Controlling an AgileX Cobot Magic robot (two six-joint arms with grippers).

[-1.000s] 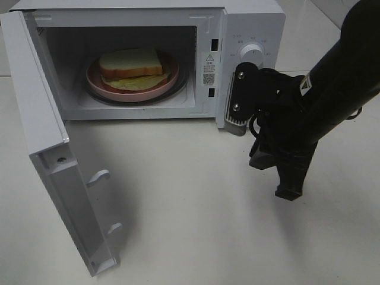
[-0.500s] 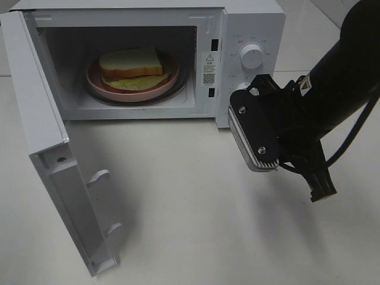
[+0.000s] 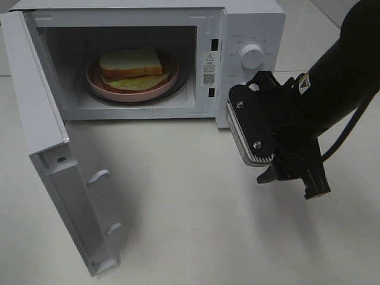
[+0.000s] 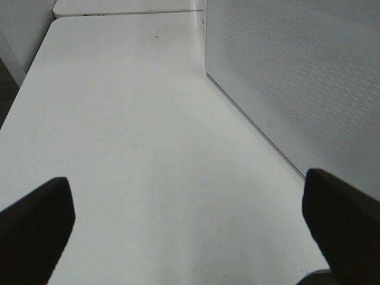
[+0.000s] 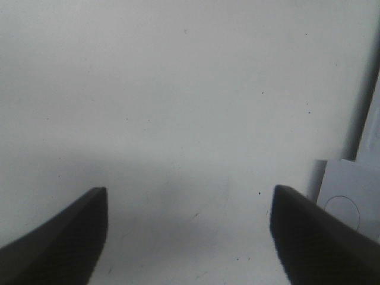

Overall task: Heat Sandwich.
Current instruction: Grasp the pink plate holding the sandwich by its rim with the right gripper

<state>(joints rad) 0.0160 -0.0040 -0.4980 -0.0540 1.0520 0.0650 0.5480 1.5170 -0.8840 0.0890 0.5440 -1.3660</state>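
Since the earlier frames, the right gripper (image 3: 292, 183) has stayed beside the control panel (image 3: 264, 35) of the microwave (image 3: 255, 15), shifting only slightly, and its jaws, then together, are now standing apart. In the right wrist view its 2 fingers (image 5: 59, 243) are framing only bare white table (image 5: 178, 89); they are holding nothing and touching nothing. The left gripper (image 4: 190, 237) is sitting outside the exterior view. Its own wrist view is showing its jaws spread wide and empty, with a white perforated panel (image 4: 297, 77) running along the upper right of that frame. The sandwich (image 3: 130, 64) is resting on the pink plate (image 3: 93, 80) inside the cavity, in the upper left of the exterior view, while the door (image 3: 47, 130) is hanging open at the left edge. Judging by its look, the sandwich is likely light, soft and easily crushed, with 2 slices free to slide over the filling. Any handling is better taken at the plate's rim than on the bread. With the sandwich already sitting inside, reaching in toward the plate is looking like the next step.
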